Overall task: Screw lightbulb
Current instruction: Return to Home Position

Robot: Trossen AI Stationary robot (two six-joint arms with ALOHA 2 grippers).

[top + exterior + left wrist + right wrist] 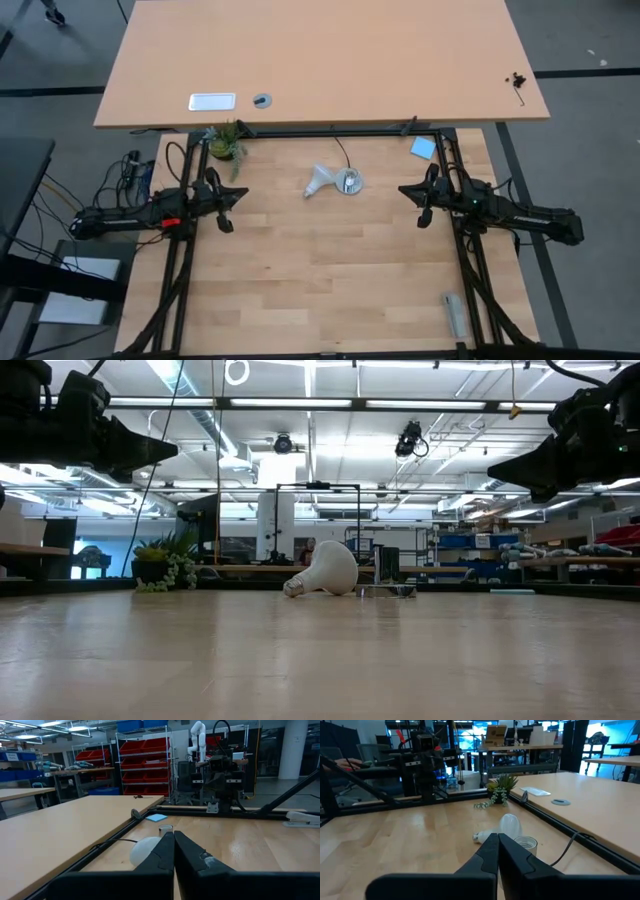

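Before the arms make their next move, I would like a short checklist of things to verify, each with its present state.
1. Lightbulb free, nothing holding it: ok, it lies on its side on the table.
2. Lightbulb screwed into the socket: not ok, it lies beside it, base pointing away.
3. Left gripper empty: ok, fingers shut on nothing, at the table's left.
4. Right gripper empty: ok, fingers shut on nothing, at the table's right.
5. Lightbulb touching the socket: cannot tell.

Robotics lab or workshop: red parts-bin racks (pixel 145 760), workbenches (pixel 25 794), ceiling strip lights (pixel 310 403), white robot arm (pixel 198 732).
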